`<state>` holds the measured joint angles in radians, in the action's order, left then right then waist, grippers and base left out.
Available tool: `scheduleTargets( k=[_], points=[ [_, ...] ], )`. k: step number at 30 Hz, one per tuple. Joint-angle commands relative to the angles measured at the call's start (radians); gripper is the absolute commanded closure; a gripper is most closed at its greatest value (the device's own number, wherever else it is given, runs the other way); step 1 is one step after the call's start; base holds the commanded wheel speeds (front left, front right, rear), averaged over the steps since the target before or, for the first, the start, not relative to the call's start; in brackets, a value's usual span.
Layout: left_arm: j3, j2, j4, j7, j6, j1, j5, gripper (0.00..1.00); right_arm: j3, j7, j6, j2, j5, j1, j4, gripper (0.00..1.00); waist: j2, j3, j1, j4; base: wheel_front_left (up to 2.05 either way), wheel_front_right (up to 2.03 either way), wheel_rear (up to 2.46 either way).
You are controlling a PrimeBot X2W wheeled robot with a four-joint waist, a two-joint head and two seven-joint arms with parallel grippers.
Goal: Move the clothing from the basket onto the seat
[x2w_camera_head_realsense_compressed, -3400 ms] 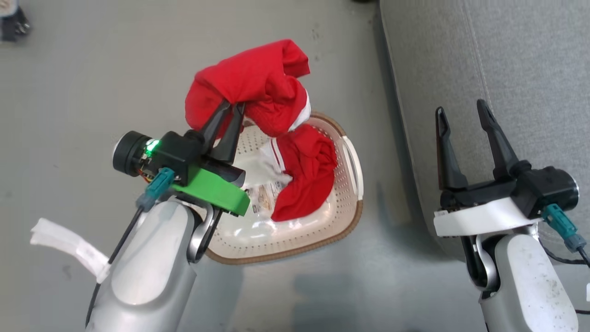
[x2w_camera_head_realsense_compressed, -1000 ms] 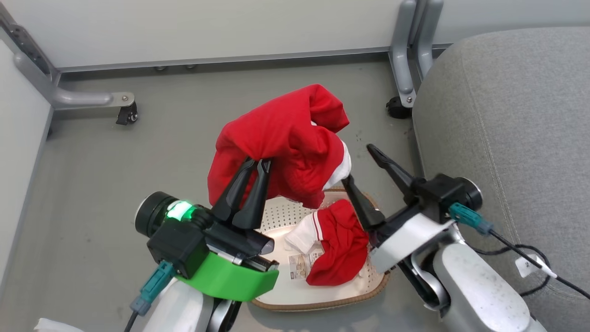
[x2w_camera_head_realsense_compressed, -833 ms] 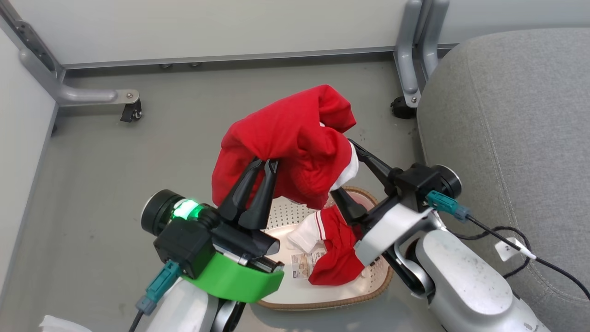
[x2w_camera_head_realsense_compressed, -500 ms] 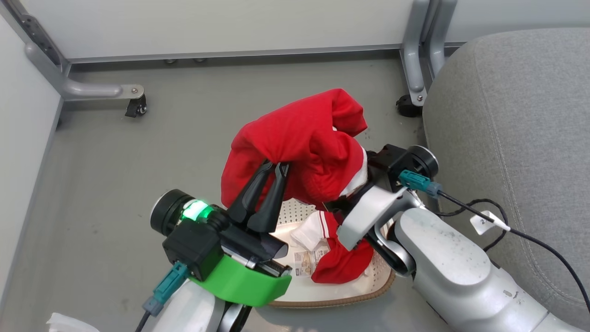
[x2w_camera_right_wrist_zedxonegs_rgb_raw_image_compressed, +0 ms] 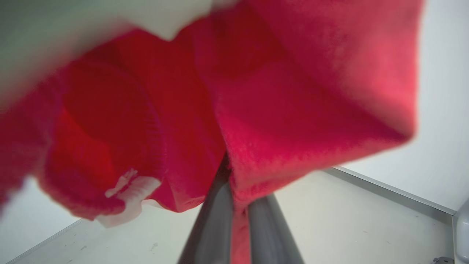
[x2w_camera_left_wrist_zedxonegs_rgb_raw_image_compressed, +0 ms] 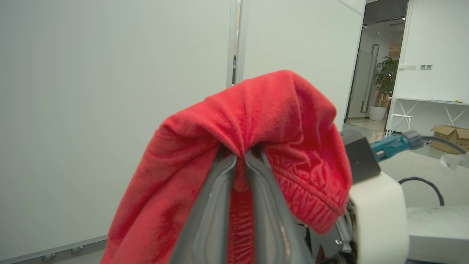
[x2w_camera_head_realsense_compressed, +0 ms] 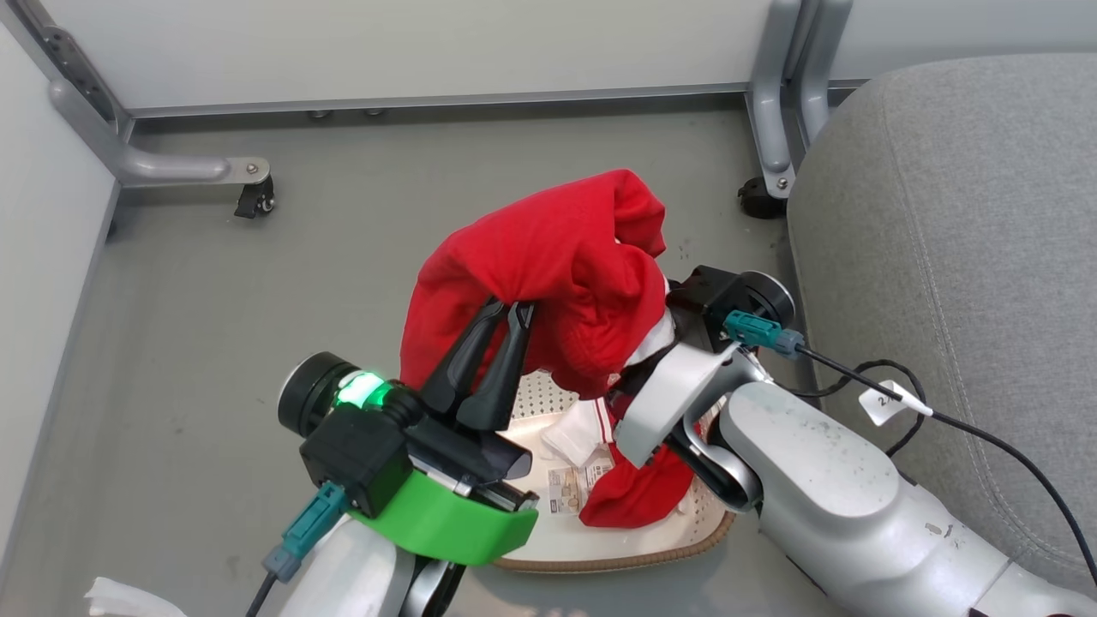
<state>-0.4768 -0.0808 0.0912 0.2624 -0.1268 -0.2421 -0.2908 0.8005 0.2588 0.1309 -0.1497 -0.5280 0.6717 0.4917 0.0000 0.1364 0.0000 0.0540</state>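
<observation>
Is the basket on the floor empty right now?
No, a red garment lies crumpled inside the basket, next to a paper label on its floor.

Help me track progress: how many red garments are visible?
2. The lifted garment hangs over the basket, held by left gripper and right gripper; the second garment lies inside. Others may hide beneath.

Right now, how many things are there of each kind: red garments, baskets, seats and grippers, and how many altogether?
Red garments: 2, the lifted garment and the lower garment
Basket: 1
Seat: 1
Grippers: 2, the left gripper and the right gripper, both shut on the lifted garment
Total: 6
</observation>
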Motion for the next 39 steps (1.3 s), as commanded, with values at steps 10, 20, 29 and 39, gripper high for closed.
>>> scheduleTargets(
  k=[10, 20, 29, 39],
  points=[
    [0.011, -0.004, -0.015, 0.004, -0.003, -0.012, -0.001, 1.00, -0.010, 0.007, 0.000, -0.012, -0.011, -0.003, -0.021, 1.00, 0.0000, -0.004, 0.0000, -0.002, 0.00, 0.00, 0.00],
    [0.020, -0.027, -0.065, -0.036, 0.030, 0.004, 0.009, 0.00, -0.047, 0.008, 0.000, -0.014, -0.014, -0.017, -0.024, 1.00, 0.0000, 0.000, 0.0000, 0.000, 0.00, 0.00, 0.00],
    [-0.022, -0.071, -0.122, -0.067, 0.021, 0.041, 0.027, 0.00, -0.066, 0.008, 0.000, -0.016, -0.004, -0.037, -0.010, 1.00, 0.0000, 0.000, 0.0000, 0.003, 0.00, 0.00, 0.00],
    [-0.076, -0.094, -0.157, -0.074, 0.014, 0.090, 0.024, 0.00, -0.080, 0.008, 0.000, -0.018, 0.002, -0.056, -0.002, 1.00, 0.0000, -0.002, 0.0000, 0.006, 0.00, 0.00, 0.00]
  ],
)
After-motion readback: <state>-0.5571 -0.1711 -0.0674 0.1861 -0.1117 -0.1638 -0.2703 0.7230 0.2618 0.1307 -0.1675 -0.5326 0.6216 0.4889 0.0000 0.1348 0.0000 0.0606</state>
